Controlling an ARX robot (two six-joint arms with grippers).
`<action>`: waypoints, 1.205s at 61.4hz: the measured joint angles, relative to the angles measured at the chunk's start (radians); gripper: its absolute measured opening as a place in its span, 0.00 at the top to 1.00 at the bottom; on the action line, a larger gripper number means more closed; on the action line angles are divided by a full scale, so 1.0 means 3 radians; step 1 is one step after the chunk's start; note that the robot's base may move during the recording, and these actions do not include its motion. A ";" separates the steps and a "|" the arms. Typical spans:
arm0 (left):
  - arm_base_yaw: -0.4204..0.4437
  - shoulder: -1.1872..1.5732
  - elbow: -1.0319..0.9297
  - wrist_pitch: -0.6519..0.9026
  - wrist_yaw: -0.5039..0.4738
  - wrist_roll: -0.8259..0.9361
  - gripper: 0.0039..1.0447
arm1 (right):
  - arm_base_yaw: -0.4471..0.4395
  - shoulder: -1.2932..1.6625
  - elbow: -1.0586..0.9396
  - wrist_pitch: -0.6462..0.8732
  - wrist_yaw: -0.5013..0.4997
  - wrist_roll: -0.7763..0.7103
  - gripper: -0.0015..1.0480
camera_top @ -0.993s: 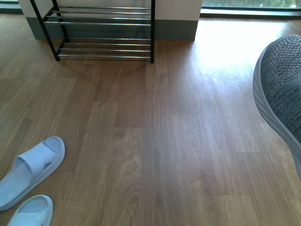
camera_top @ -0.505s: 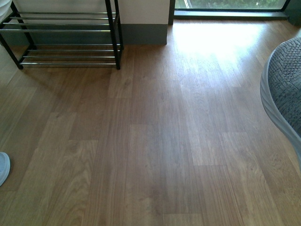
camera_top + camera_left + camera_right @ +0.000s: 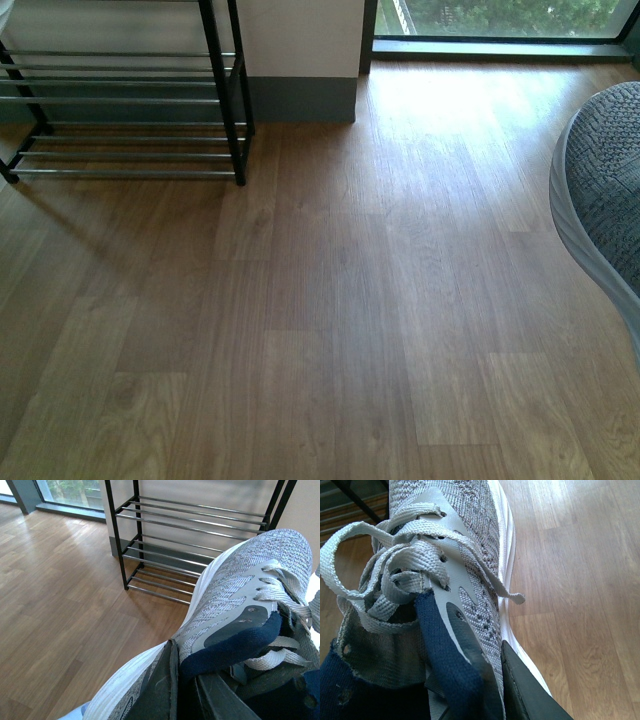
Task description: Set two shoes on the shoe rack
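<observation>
Each gripper holds one grey knit sneaker off the wooden floor. My left gripper (image 3: 182, 687) is shut on the collar of a sneaker (image 3: 240, 595) whose toe points at the shoe rack (image 3: 195, 530). My right gripper (image 3: 485, 680) is shut on the side wall and navy lining of the other sneaker (image 3: 470, 545); its toe shows at the front view's right edge as a grey sneaker (image 3: 605, 190). The shoe rack (image 3: 130, 100), a black frame with chrome bars, stands at the far left against the wall. No shoe lies on the tiers in view.
Behind the rack are a white wall with a grey skirting board (image 3: 300, 98) and, further right, a floor-level window (image 3: 500, 20). Brown wooden floor (image 3: 330, 320) stretches from me to the rack.
The front view has swung right and moved closer: the rack shifted to the left edge and grew larger. The pale slide sandals have left the view. The right sneaker's toe stays at the right edge.
</observation>
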 joint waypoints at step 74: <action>0.0013 0.0000 -0.0004 0.0000 -0.0028 0.0010 0.99 | 0.0018 0.0000 -0.0006 0.0000 -0.0052 0.0001 0.98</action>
